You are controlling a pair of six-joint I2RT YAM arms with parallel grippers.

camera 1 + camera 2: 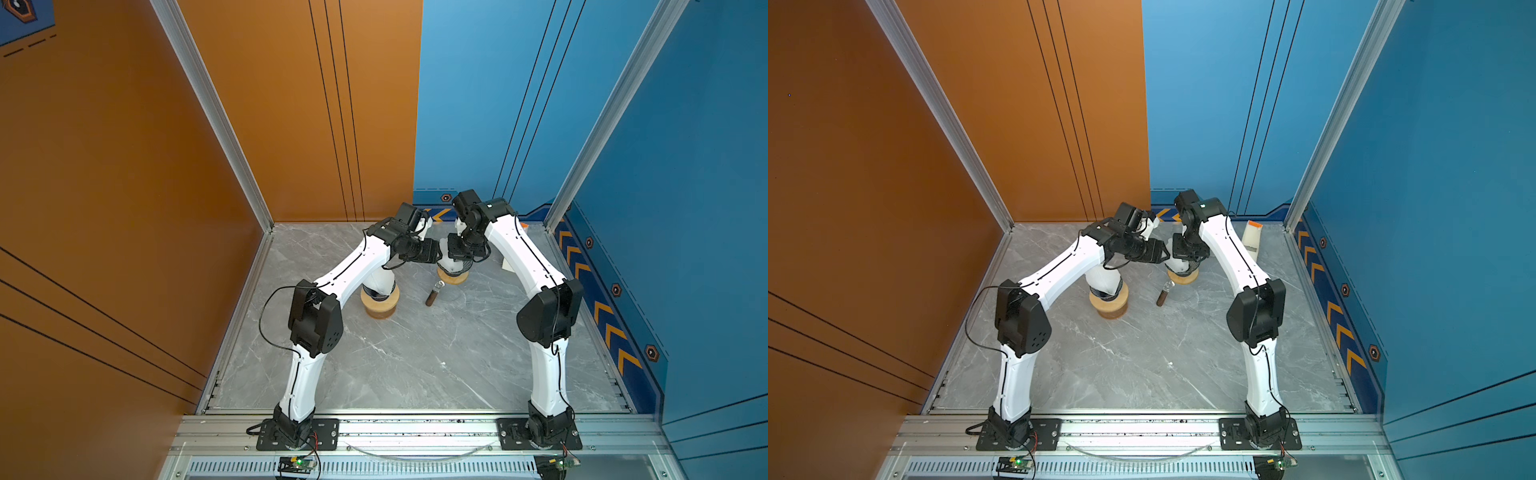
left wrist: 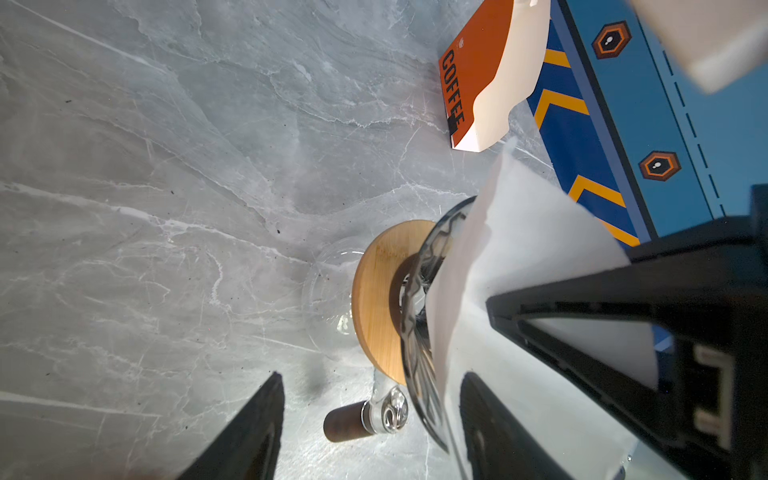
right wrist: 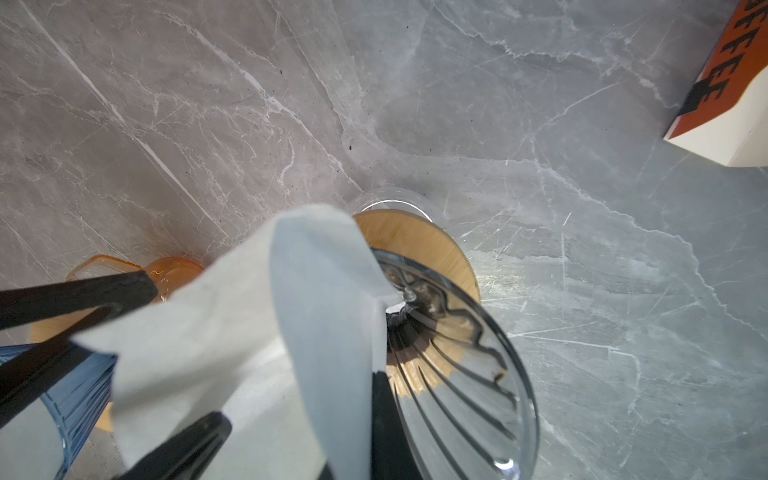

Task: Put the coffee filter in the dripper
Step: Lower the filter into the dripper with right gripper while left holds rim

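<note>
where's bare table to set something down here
Free: the front half of the marble table by the aluminium rail, and its back left corner by the orange wall. Crowded: back centre, around the dripper, coffee filter and wooden stand.

The right gripper point(image 3: 299, 399) pinches the coffee filter point(image 3: 232, 332) — one edge inside the ribbed glass dripper point(image 3: 469, 374).
</note>
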